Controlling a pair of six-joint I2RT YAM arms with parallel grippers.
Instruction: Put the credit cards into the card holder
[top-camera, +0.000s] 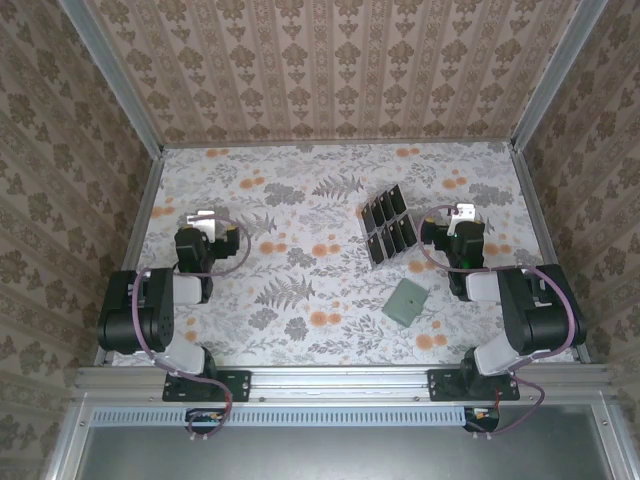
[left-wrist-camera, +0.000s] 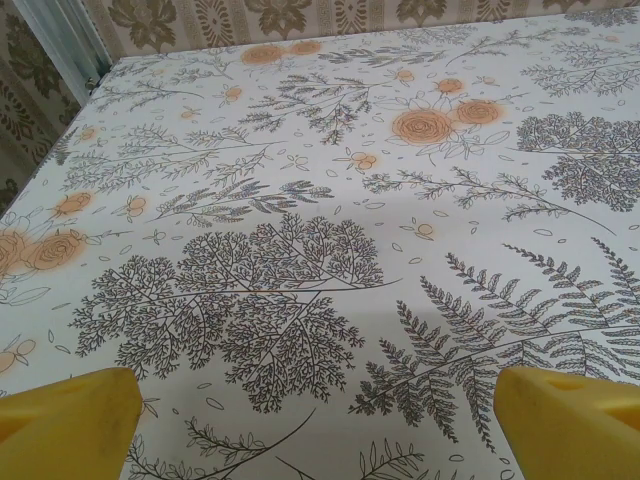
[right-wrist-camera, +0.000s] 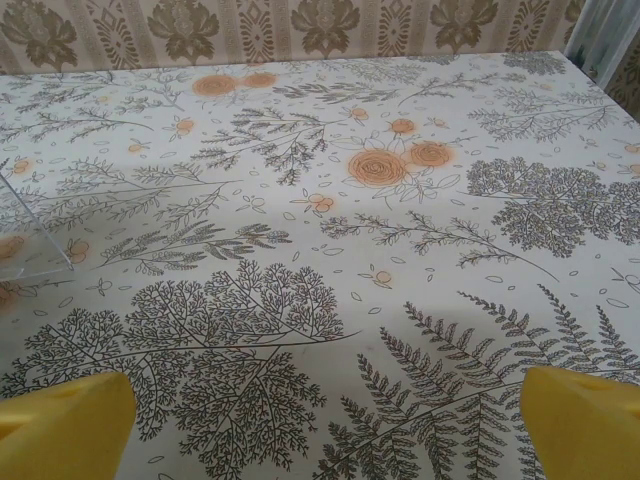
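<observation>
The left tool (top-camera: 205, 218) and right tool (top-camera: 462, 214) both stand wide open, empty. The black cards (top-camera: 388, 227) lie near the right one, with the grey-green wallet (top-camera: 406, 300) nearer the arms' bases.

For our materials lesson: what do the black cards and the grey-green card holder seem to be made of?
Credit cards: probably plastic, glossy; pale glints show on their black faces. Card holder: perhaps leather or an imitation, matte; its grey-green face looks even, without shine. Too small to be sure.

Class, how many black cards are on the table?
8 black cards: two rows of four in one tilted block right of centre, beyond the wallet; others may be hidden.
</observation>
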